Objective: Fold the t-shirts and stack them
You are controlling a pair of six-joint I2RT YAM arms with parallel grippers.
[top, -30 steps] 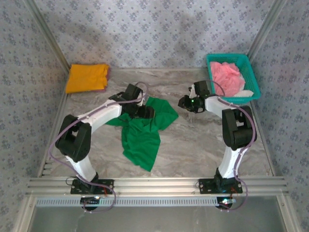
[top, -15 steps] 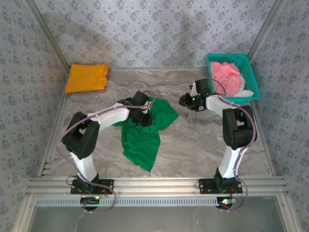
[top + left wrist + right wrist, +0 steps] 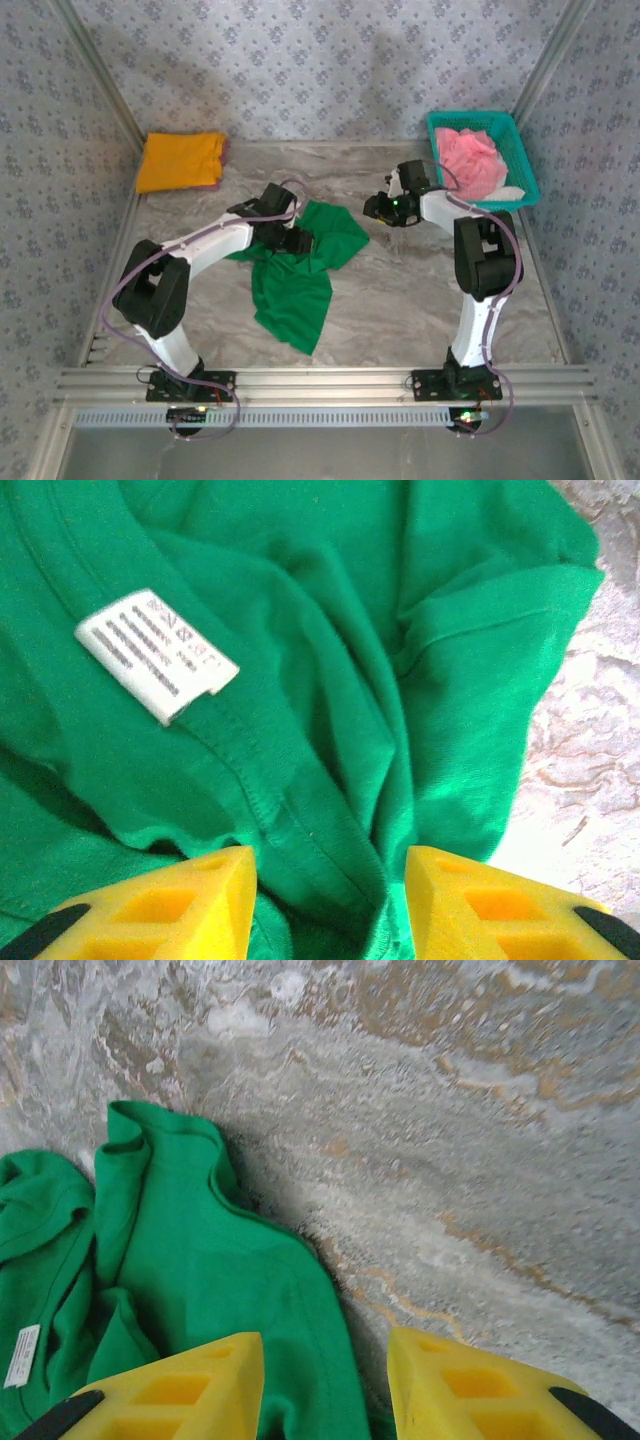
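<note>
A bright green t-shirt (image 3: 300, 270) lies crumpled in the middle of the table. My left gripper (image 3: 295, 238) hovers low over its upper part, open, with the collar seam and white label (image 3: 155, 652) of the green t-shirt (image 3: 330, 660) between and ahead of the yellow fingertips (image 3: 180, 900). My right gripper (image 3: 378, 210) is open just right of the shirt, its fingertips (image 3: 190, 1385) straddling the green t-shirt's edge (image 3: 220, 1280). A folded orange-yellow t-shirt (image 3: 180, 160) sits at the back left. A pink t-shirt (image 3: 470, 158) lies bunched in the teal basket.
The teal mesh basket (image 3: 525, 165) stands at the back right against the wall. Patterned walls and metal frame rails enclose the marble table (image 3: 420, 300). A strip of pink cloth peeks out beside the orange shirt.
The left gripper shifted over the shirt's upper part, right and then back left. The right gripper moved a little left toward the shirt's right edge.
</note>
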